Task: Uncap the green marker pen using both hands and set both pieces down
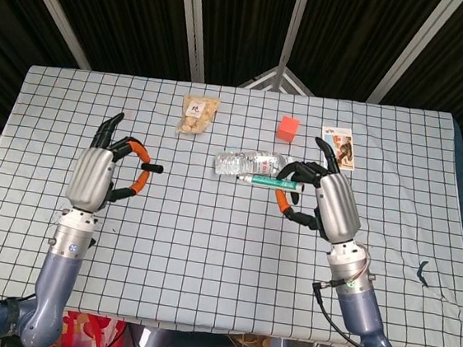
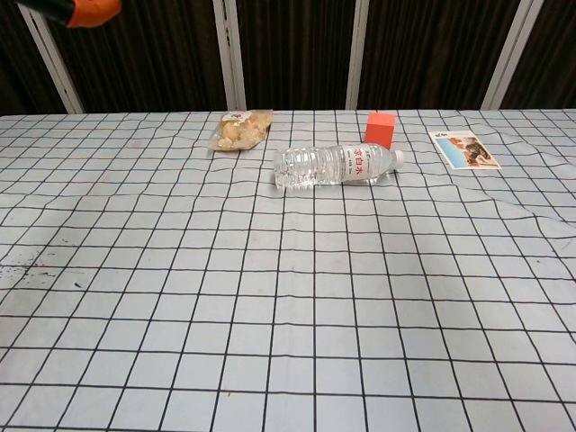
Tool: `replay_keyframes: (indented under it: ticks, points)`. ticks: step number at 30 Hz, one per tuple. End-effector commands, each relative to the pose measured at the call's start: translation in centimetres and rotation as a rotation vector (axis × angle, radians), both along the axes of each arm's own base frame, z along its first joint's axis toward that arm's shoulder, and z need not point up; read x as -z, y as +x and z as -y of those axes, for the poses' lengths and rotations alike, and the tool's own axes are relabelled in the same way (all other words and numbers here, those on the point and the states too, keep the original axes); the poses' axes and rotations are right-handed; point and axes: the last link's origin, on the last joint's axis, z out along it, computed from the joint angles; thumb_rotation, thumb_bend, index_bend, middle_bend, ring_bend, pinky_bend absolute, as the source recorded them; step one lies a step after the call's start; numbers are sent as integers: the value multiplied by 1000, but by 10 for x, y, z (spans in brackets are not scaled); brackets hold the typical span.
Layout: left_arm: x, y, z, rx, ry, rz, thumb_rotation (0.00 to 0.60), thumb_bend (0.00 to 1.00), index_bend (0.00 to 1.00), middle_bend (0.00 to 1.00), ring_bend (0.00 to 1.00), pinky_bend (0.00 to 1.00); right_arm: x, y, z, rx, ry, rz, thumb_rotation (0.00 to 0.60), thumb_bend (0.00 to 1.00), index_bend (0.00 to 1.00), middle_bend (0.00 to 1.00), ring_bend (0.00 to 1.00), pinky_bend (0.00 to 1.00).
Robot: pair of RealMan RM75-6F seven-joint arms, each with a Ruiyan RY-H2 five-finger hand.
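The table (image 1: 207, 246), covered in a white cloth with a black grid, fills both views. Above it in the head view the right hand (image 1: 320, 195) is raised at about 3 o'clock of the table's middle, and its fingers (image 1: 298, 172) grip the green marker pen (image 1: 268, 181). The pen lies level, pointing toward 9 o'clock: a slim green barrel with a white end away from the hand. The cap is off. The left hand (image 1: 104, 168) hangs at 9 o'clock with its fingers curled partway and spread, the black pen cap held between them.

A clear water bottle (image 1: 245, 162) lies on its side near the centre, just past the pen toward 12 o'clock. A bag of snacks (image 1: 198, 115) sits at 11 o'clock, a picture card (image 1: 340, 145) at 2 o'clock, and a small red-orange block (image 1: 288, 128) at 1 o'clock.

The chest view shows bottle, bag, block and card from low down, with the bottle's label readable as print. It misses the pen and both hands; only an orange fingertip (image 2: 85, 11) shows at its upper left corner.
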Motion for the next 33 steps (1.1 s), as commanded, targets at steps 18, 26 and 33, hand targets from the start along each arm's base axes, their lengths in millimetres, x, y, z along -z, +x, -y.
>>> replay_keyframes:
  ticks: [18,26,33]
  points:
    - [59,-90,2,-100,-133,-106,600,527,676,426,0,0,87,-56,-27,49,135,85,600,707,977,777,511,76]
    - [90,-104,-1,-125,-192,-155,600,524,676,424,0,0,136,-79,-35,108,206,129,600,710,981,777,511,87]
    - [106,-107,-5,-131,-211,-230,600,518,676,420,0,0,164,-90,-35,123,195,130,600,710,984,777,512,87]
